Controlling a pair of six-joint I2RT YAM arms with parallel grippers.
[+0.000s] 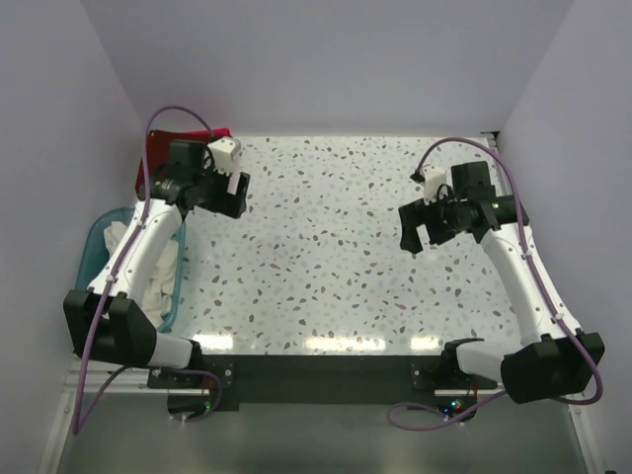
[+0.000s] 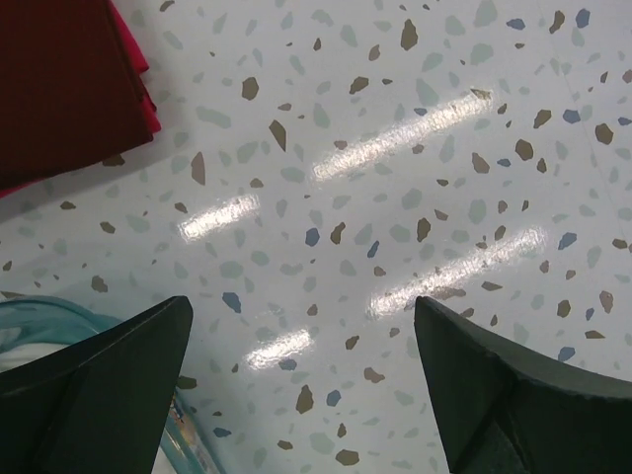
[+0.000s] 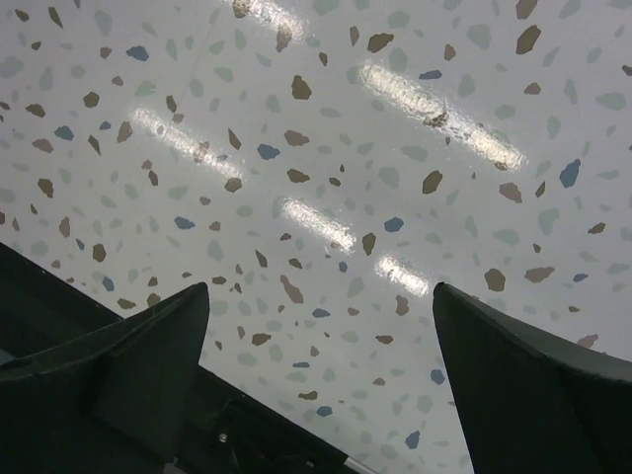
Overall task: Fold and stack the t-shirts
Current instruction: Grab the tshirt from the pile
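While my left gripper (image 2: 301,331) hangs with fingers spread over the speckled table (image 1: 326,247), the folded dark red t-shirt (image 2: 59,79) lies just beyond it at the far left corner, with a pink one (image 2: 148,99) edging out beneath. Pale cloth (image 1: 166,273), probably another shirt, sits in the teal tub (image 1: 97,232) beside my left arm. My right gripper (image 3: 321,296), also spread, hovers well apart from the shirts. Pale walls enclose the table.

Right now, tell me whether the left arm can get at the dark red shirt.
Probably yes: the open left gripper hovers just beside the folded dark red shirt, with only tabletop between them.
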